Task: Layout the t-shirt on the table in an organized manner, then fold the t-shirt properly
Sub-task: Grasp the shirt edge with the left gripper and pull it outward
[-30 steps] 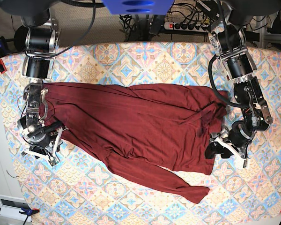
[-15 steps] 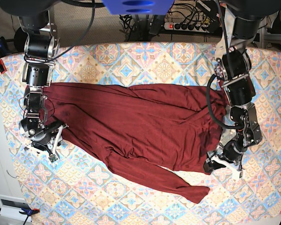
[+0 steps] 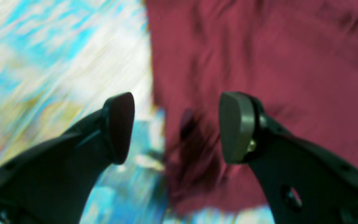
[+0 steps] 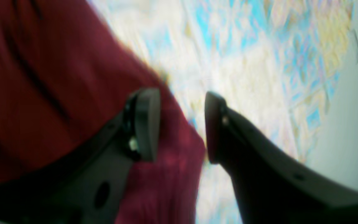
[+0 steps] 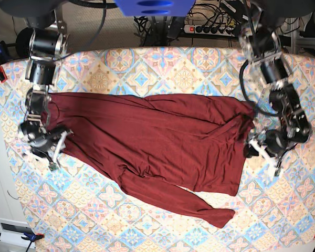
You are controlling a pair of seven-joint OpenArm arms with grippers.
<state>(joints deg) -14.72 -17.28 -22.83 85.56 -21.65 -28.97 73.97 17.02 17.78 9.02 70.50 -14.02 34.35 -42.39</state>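
Left hand and right hand both stood apart, empty, at opposite shirt edges on the bench.

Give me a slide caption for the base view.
Two open hands flank a maroon t-shirt spread across the patterned table.

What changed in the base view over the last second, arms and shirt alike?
The left gripper moved from the t-shirt's lower hem corner up along that edge, toward the far side of the table. The right gripper lowered a little along the opposite edge. Both show open jaws straddling the cloth edge, nothing gripped. The t-shirt lies as before: spread across the table, creased, one long sleeve trailing toward the near edge.
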